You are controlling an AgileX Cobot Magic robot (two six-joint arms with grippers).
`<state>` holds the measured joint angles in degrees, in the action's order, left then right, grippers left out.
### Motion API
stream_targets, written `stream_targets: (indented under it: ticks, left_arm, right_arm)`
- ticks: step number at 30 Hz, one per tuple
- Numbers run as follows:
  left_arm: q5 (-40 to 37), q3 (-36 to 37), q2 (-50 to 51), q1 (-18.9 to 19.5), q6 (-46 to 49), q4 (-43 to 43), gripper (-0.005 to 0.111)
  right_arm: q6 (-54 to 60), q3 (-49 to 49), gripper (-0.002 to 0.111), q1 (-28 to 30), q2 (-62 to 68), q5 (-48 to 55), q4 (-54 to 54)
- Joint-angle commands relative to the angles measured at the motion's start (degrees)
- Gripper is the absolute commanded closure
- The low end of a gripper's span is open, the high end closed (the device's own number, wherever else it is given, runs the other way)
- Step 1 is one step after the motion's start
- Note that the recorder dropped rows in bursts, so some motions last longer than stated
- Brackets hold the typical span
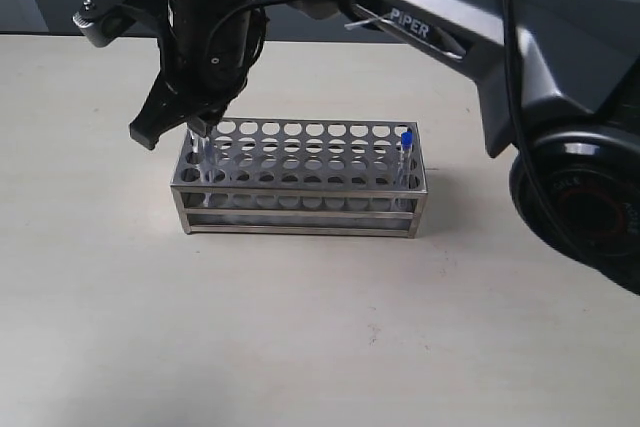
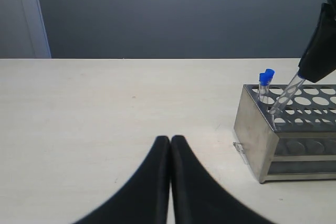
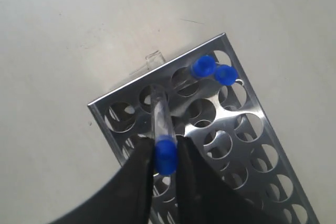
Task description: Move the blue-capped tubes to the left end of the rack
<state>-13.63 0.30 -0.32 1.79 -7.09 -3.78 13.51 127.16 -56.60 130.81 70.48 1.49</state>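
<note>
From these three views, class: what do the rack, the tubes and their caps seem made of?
The rack: likely polished steel; it mirrors light. The tubes: clear glass or plastic, cannot tell; rack shows through. The caps: probably matte blue plastic or rubber.

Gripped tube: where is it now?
The gripped tube tilts over the rack's left end in the exterior view, in the right gripper, beside two seated blue-capped tubes.

We are finding the right gripper (image 3: pixel 165 146) and its tilted tube (image 3: pixel 160 109) crowding the rack's (image 1: pixel 300 215) left end beside two standing tubes (image 2: pixel 264 80). The table (image 1: pixel 300 347) in front is lying open.
</note>
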Motion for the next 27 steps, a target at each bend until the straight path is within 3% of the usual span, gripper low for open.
stream_targets:
  ticks: [1,27]
  left_arm:
    - [0.39,-0.3,0.32,-0.36,0.03,-0.12,0.106]
    - [0.39,-0.3,0.32,-0.36,0.03,-0.12,0.106]
  right_arm:
    - [-0.21,-0.3,0.109,-0.03,1.52,-0.52,0.34]
    - [3.23,-0.1,0.109,-0.03,5.56,-0.52,-4.93]
